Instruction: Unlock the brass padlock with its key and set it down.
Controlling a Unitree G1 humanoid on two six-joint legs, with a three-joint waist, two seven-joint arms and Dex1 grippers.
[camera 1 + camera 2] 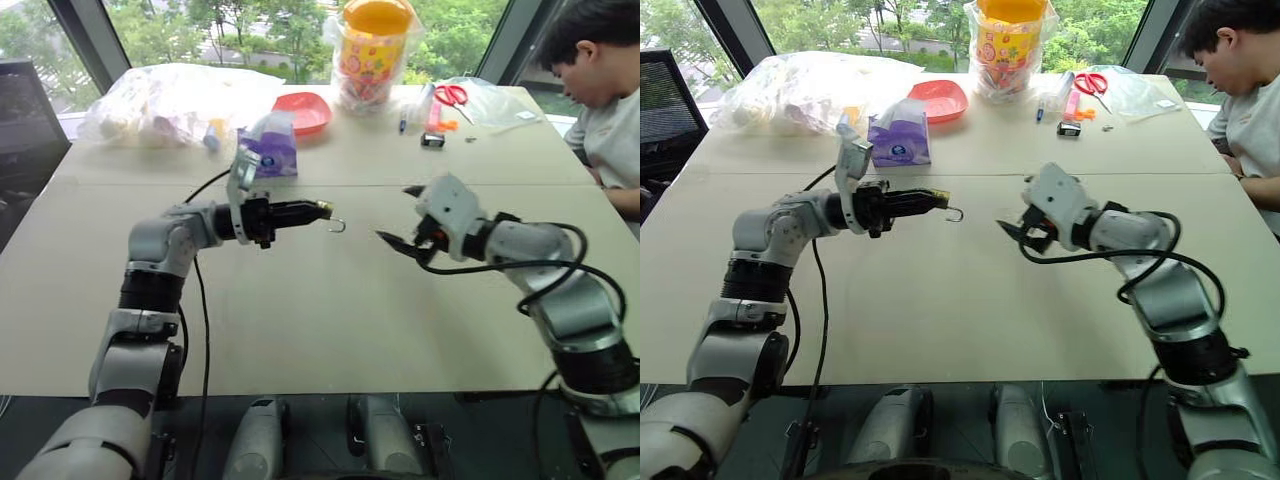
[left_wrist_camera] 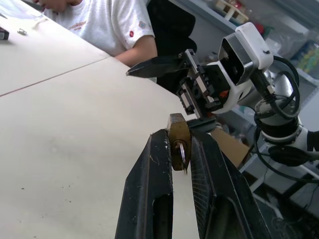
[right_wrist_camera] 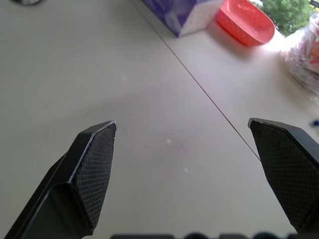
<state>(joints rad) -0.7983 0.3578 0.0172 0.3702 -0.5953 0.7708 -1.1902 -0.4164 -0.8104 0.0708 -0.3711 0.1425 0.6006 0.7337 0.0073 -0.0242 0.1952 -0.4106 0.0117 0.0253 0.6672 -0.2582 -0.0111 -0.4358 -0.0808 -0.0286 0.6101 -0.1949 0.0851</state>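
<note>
Two end effectors above the desk's middle, left end effector [image 1: 318, 210] clamped on the brass padlock [image 2: 178, 141], small gold body, thin silvery shackle hooking outward, right end effector [image 1: 402, 218] nearby, fingers wide apart, holding nothing

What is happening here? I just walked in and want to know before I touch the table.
The left pincer is shut on a small brass padlock, holding it above the beige table with its thin silvery shackle hanging out. The right pincer is open and holds nothing, a short gap away from the lock. A person in a white shirt sits at the table's far right corner.
</note>
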